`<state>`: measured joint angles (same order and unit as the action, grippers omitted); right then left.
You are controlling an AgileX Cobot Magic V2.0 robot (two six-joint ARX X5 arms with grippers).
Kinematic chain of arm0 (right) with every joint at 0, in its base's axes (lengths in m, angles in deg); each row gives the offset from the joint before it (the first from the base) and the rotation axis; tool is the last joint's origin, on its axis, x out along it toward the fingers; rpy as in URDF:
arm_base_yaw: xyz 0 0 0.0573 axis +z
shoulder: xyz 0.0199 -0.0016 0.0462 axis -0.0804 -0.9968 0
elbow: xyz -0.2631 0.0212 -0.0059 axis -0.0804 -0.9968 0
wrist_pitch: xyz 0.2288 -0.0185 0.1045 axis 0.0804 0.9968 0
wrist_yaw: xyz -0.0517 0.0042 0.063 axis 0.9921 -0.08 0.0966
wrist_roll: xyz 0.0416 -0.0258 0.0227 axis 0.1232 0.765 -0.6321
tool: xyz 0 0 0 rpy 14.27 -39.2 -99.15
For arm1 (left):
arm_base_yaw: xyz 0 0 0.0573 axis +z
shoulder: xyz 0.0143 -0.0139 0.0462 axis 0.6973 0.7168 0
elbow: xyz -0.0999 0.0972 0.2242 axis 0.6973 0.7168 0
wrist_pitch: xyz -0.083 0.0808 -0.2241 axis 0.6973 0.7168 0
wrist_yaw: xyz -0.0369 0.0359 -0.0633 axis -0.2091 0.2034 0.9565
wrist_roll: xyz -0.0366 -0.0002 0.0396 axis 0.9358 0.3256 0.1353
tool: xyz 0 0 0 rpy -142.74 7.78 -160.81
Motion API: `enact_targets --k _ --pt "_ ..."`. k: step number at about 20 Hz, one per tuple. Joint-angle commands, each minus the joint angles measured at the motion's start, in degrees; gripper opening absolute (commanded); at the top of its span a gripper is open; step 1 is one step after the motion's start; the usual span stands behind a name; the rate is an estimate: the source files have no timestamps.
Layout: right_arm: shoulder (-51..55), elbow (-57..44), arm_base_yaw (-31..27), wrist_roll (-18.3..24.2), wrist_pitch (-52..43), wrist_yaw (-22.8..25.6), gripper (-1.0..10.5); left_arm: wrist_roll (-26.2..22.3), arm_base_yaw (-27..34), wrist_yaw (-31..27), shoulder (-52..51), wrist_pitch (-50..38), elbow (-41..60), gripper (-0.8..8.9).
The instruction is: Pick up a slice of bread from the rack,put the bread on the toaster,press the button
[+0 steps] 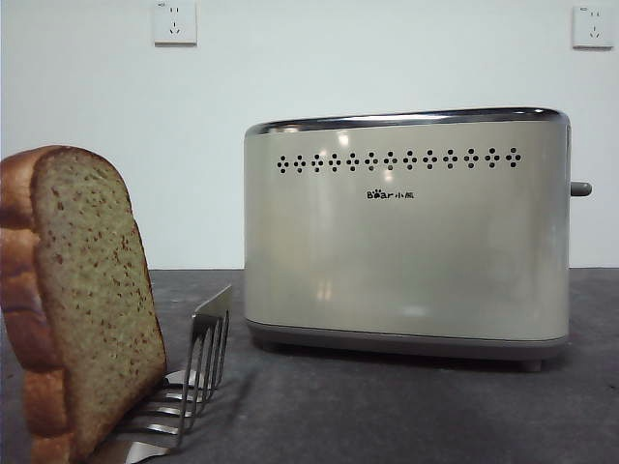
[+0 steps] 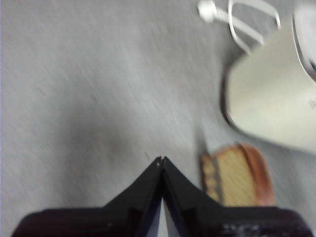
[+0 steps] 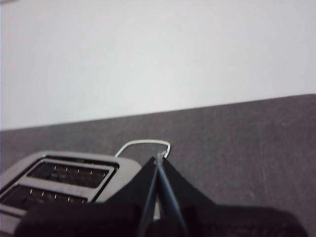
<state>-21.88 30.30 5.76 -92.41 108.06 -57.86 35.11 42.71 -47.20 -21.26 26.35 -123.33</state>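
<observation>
The slice of bread (image 1: 82,300) stands upright in the steel rack (image 1: 189,382) at the front left, leaning against its dividers. The cream toaster (image 1: 406,232) stands in the middle right, with its grey button (image 1: 580,188) sticking out of the right side. No arm shows in the front view. My left gripper (image 2: 161,160) is shut and empty, above the table, with the bread (image 2: 237,175) and toaster (image 2: 269,94) off to one side. My right gripper (image 3: 159,159) is shut and empty, beside the toaster's top slots (image 3: 69,180).
Two white wall sockets (image 1: 175,21) (image 1: 592,26) sit high on the back wall. The toaster's white cable (image 3: 143,144) loops on the dark table (image 1: 406,416) behind it; it also shows in the left wrist view (image 2: 242,24).
</observation>
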Motion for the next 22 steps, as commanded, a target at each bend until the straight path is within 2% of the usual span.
enact_targets --k 1,4,7,10,11,13,14,15,20,22 --pt "-2.91 2.38 0.02 2.40 1.44 -1.14 0.0 0.20 -3.52 2.40 6.14 5.42 -5.79 -0.05" --pt "-6.64 4.92 0.02 2.54 2.86 -3.41 0.0 -1.68 -10.19 2.99 14.75 11.69 -13.49 -0.04" --pt "-8.70 6.75 0.02 2.51 5.27 -4.79 0.0 -1.53 -16.00 3.08 21.51 15.02 -17.59 0.00" --pt "-9.25 7.72 0.02 2.51 7.06 -4.96 0.0 2.32 -20.72 3.28 26.32 15.47 -17.90 0.24" --pt "-9.25 7.78 0.02 2.51 7.08 -5.01 0.0 2.95 -21.90 3.30 27.76 15.58 -17.90 1.15" --pt "-9.25 7.91 0.02 2.51 7.10 -5.22 0.0 3.67 -23.87 3.26 29.99 15.21 -17.90 3.66" --pt "-9.25 7.91 0.02 2.51 7.10 -5.22 0.0 4.15 -24.63 3.26 30.84 14.69 -17.90 4.44" --pt "-9.25 7.91 0.02 2.51 7.17 -5.22 0.0 4.96 -25.16 3.23 31.54 14.01 -17.90 4.76" --pt "-9.25 7.91 0.02 2.51 7.54 -5.22 0.0 7.32 -25.99 2.69 34.88 11.78 -17.90 4.81" --pt "-9.25 7.91 0.02 2.54 8.48 -5.20 0.0 7.61 -26.05 0.66 36.30 11.74 -17.90 4.83"
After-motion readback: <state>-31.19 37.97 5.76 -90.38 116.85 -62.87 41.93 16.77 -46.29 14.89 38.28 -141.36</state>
